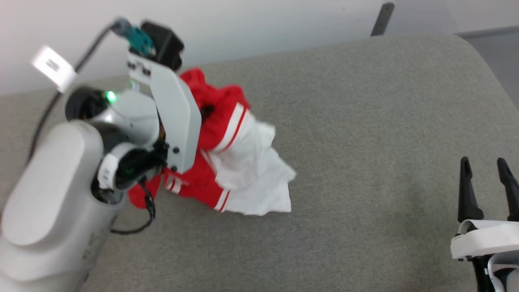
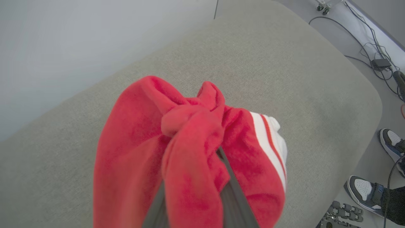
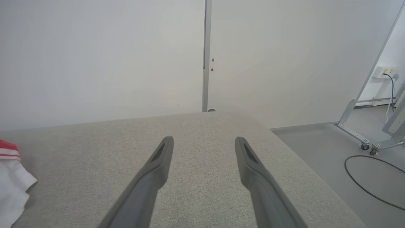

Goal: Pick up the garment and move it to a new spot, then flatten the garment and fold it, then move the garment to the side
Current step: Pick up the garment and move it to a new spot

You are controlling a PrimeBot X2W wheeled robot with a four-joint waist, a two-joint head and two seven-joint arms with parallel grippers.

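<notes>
The garment (image 1: 243,162), red with white sleeves and red-white striped trim, hangs bunched at the left over the grey padded surface (image 1: 365,121). Its white part trails down toward the pad. My left arm's wrist (image 1: 174,109) covers the garment's upper part. In the left wrist view my left gripper (image 2: 193,126) is shut on the garment (image 2: 142,142); red cloth drapes over both fingers (image 2: 229,177) and hides their tips. My right gripper (image 1: 484,170) stands open at the lower right, far from the garment, with nothing between its fingers (image 3: 158,164). A white and striped corner of the garment (image 3: 9,171) shows at the left edge.
The padded surface has a rounded far-right corner (image 2: 364,91). Beyond it, on the floor, are a person's shoes (image 2: 364,190), cables with a power brick (image 2: 379,63) and a looped cable (image 3: 364,177). A white wall (image 3: 95,63) runs behind the surface.
</notes>
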